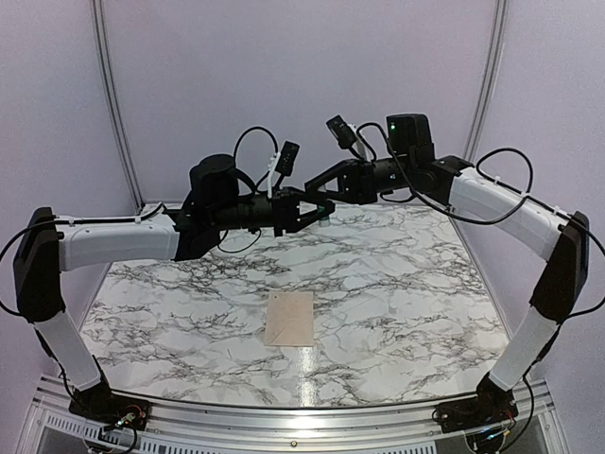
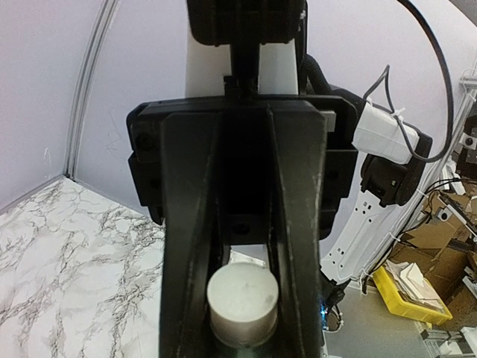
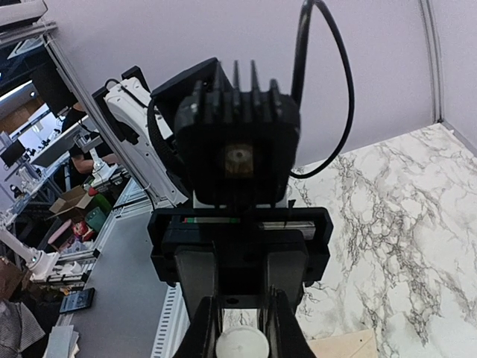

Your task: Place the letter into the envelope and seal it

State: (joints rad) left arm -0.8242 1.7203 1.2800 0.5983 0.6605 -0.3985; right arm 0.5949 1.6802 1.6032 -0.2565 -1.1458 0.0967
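Observation:
High above the table my two grippers meet nose to nose. The left gripper [image 1: 319, 212] [image 2: 242, 332] is shut on a short white cylinder [image 2: 242, 298], held end-on between its fingers. From the other side, the right gripper [image 1: 308, 196] [image 3: 243, 330] has its fingers against the round white end of that cylinder [image 3: 242, 347]. One flat pale tan paper rectangle [image 1: 289, 319] lies on the marble table below, and a corner of it [image 3: 346, 345] also shows in the right wrist view. No flap shows on it, and I cannot tell the letter from the envelope.
The marble table [image 1: 406, 284] spreads under both arms, bounded by a flat wall at the back and a metal rail [image 1: 302, 416] at the near edge. The left arm [image 1: 113, 236] and the right arm [image 1: 501, 208] arch inward from the sides.

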